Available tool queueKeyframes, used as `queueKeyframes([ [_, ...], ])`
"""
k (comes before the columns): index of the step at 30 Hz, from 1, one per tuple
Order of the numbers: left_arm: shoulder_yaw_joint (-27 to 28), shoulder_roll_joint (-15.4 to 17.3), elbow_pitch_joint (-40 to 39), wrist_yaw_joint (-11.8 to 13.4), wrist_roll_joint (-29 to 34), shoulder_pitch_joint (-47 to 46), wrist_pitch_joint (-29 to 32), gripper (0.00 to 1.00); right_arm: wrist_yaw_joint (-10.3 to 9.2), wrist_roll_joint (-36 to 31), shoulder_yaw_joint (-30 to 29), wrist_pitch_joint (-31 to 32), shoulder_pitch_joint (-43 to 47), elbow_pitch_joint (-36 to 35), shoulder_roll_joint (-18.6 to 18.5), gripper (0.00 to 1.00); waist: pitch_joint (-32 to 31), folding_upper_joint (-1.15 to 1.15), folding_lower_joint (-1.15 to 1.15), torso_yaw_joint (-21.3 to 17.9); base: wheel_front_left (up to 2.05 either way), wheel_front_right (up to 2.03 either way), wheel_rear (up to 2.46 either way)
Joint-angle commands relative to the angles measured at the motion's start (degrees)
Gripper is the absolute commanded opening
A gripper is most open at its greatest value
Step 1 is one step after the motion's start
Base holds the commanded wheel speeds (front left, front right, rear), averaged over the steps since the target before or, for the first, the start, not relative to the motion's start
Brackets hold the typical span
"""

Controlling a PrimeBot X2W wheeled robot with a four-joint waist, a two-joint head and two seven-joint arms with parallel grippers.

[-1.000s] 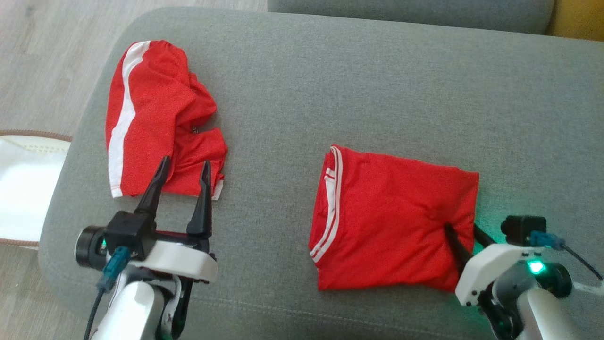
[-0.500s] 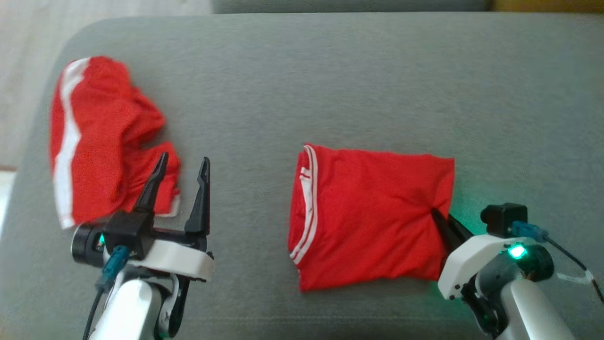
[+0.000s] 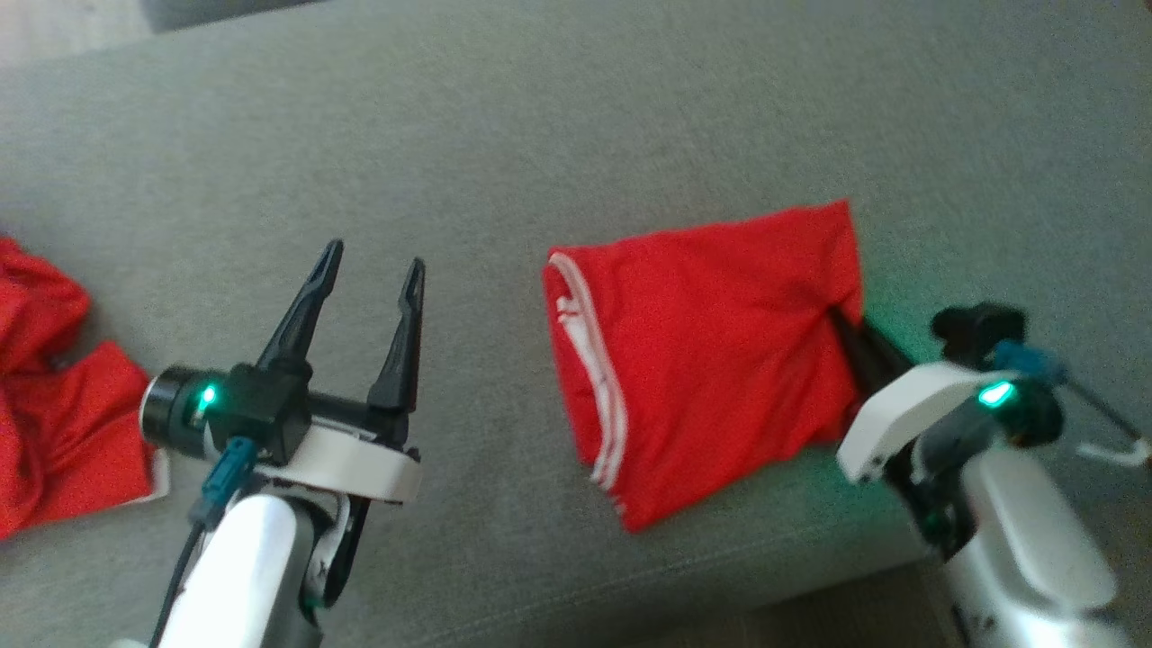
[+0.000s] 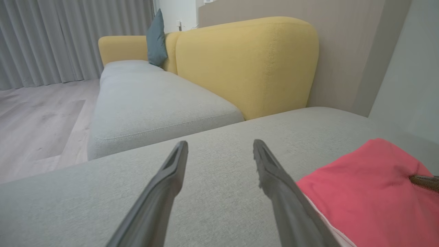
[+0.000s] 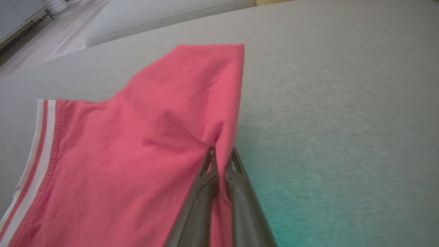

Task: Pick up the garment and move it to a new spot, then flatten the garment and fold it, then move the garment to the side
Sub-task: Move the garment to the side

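Red garment (image 3: 702, 360) sits clamped at its edge in right tool (image 3: 837, 315), left tool (image 3: 375, 254) spread empty.

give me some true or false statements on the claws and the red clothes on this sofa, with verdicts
1. The right claw is shut on an edge of the folded red garment. True.
2. The left claw grips the crumpled red garment. False: it is open and empty, above the bare grey sofa seat, apart from that garment.
3. The folded red garment has white stripes along one edge. True.
4. The folded red garment lies on a wooden floor. False: it lies on the grey sofa seat, near its front edge.
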Motion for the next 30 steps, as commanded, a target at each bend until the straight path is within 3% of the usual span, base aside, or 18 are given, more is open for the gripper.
queueKeyframes([
  [1,1.55,1.17,-2.16,-0.37,0.53,-2.57,-0.63,1.0,0.22,0.58,-0.09,-1.04,-3.38,-1.17,-1.41,0.0,2.39,0.0,0.0,-1.98,0.0,0.0,0.0],
  [13,0.44,2.97,-4.31,-1.59,1.83,-7.07,0.71,1.0,0.22,2.2,-11.37,-4.08,-21.86,8.31,-9.22,0.0,9.77,0.0,0.0,-4.5,0.0,0.0,0.0],
  [30,-1.46,3.64,-5.31,-2.94,2.83,-11.93,0.73,1.0,0.22,-6.44,-18.12,-3.66,-26.92,9.92,-12.11,0.03,18.03,0.0,0.0,-4.57,0.0,0.0,0.0],
])
